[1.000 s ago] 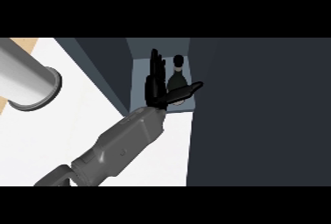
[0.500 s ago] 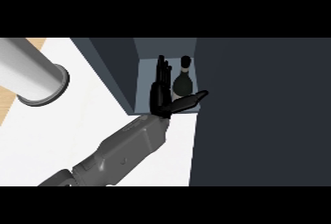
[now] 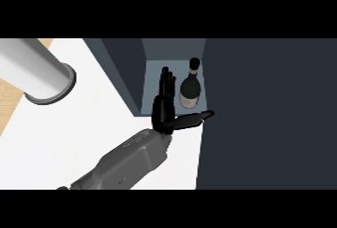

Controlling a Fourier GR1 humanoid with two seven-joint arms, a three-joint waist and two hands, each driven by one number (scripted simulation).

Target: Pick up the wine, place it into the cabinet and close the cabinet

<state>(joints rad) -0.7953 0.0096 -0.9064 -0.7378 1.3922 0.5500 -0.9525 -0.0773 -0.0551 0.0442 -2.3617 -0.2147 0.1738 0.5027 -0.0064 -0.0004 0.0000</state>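
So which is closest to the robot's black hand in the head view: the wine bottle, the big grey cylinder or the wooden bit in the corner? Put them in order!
From the hand:
1. Wine bottle, just to its right, inside the cabinet.
2. Grey cylinder, off to the left on the white counter.
3. Wooden patch, at the far left edge, past the cylinder.
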